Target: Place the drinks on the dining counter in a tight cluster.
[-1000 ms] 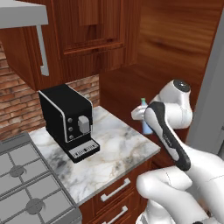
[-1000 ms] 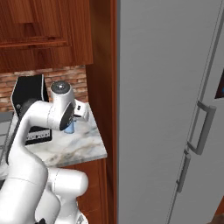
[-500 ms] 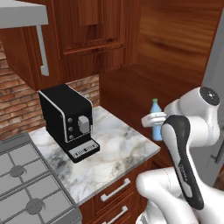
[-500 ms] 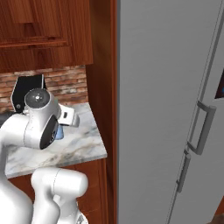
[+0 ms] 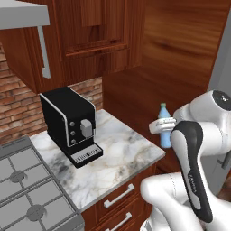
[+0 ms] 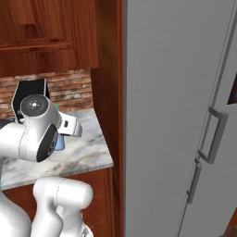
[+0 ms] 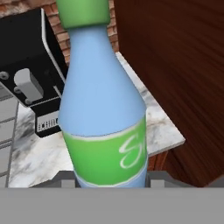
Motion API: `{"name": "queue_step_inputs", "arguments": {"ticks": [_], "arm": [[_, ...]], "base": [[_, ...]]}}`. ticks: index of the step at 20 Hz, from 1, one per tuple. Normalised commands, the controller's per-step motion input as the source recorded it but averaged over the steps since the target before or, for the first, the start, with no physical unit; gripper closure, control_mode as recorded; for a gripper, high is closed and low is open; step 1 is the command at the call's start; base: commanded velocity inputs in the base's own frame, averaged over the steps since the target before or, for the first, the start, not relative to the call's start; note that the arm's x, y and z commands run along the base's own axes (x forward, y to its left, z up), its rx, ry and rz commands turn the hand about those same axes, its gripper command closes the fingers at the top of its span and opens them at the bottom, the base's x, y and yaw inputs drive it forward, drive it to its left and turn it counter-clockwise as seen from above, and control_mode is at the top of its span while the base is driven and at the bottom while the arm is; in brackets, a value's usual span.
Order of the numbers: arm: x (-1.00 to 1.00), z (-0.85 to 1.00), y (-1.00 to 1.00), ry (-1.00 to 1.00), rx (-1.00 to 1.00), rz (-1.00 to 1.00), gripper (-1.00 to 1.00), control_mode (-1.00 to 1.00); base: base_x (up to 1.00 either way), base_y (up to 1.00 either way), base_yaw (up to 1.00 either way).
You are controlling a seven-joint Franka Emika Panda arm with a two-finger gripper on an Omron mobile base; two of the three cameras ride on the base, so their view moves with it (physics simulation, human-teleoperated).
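Observation:
A small blue bottle [image 5: 164, 121] with a green cap and green label, one of the drinks, is held upright in the air by my gripper [image 5: 163, 128], which is shut on its lower body. It hangs just past the right edge of the small marble worktop [image 5: 122, 151]. The hand view has the same bottle [image 7: 103, 109] close up, with the fingers [image 7: 66, 176] on either side of the lower part of its label. From the right base view a sliver of the bottle [image 6: 60, 141] peeks out behind my arm. The dining counter is out of view.
A black coffee machine [image 5: 67, 122] stands on the small worktop, beside a gas hob [image 5: 27, 191]. A dark wood panel [image 5: 180, 58] rises right of the worktop. A tall grey fridge [image 6: 185, 106] stands to the right of it.
The arm has swung to the right and nearer to the base, carrying the blue bottle from above the worktop's right end to just past its edge.

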Motion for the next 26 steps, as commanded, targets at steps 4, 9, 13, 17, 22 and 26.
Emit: {"name": "queue_step_inputs", "arguments": {"ticks": [4, 9, 13, 17, 22, 26], "arm": [[0.00, 0.00, 0.00, 0.00, 0.00, 0.00, 1.00, 1.00], [0.00, 0.00, 0.00, 0.00, 0.00, 0.00, 1.00, 1.00], [0.00, 0.00, 0.00, 0.00, 0.00, 0.00, 1.00, 1.00], [0.00, 0.00, 0.00, 0.00, 0.00, 0.00, 1.00, 1.00], [0.00, 0.00, 0.00, 0.00, 0.00, 0.00, 1.00, 1.00], [0.00, 0.00, 0.00, 0.00, 0.00, 0.00, 1.00, 1.00]], "base": [[-0.05, 0.00, 0.00], [-0.88, -0.16, -0.18], [-0.94, -0.05, -0.60], [-0.37, 0.12, -0.76], [0.00, 0.01, -0.98], [0.02, 0.00, -0.98]]}}
